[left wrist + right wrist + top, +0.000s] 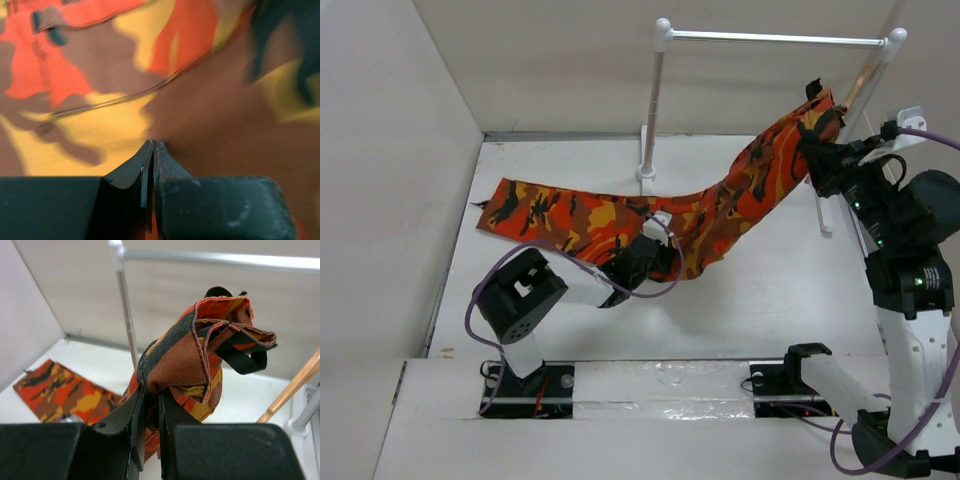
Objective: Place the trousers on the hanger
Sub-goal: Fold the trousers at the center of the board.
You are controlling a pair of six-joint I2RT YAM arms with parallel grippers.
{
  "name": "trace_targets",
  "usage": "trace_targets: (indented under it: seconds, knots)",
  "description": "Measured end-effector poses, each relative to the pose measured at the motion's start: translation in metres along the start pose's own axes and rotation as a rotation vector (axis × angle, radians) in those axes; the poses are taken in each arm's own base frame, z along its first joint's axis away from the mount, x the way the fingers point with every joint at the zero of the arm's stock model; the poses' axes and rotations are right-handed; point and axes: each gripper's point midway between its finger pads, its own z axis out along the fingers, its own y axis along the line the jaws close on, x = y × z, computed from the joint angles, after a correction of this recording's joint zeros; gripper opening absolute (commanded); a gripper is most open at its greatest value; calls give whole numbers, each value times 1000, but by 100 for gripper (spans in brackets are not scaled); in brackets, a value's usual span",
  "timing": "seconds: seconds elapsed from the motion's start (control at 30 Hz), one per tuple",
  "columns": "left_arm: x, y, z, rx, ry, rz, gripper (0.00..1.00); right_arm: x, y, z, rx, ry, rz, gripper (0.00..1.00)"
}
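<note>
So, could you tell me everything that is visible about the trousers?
The trousers are long woven-looking fabric in orange, red, yellow-brown and black camouflage print, with a black strap loop at one end. One end lies flat on the table; the other rises to the right, bunched and pinched in the shut right claw, near the hanger and below the rail. The left claw looks shut on the cloth near the middle. They are not on the hanger yet.
</note>
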Motion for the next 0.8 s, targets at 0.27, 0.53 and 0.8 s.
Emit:
trace_targets:
  seconds: [0.27,0.53,0.8]
  knots:
    - [65,-81,22,160,115,74,0,-36,4,-13,1,-60,-68,0]
    - [83,-184,5,382,130,161,0,-37,8,-13,-18,-41,-85,0]
    - [15,-101,-19,205,47,11,20,7,34,22,-142,75,-53,0]
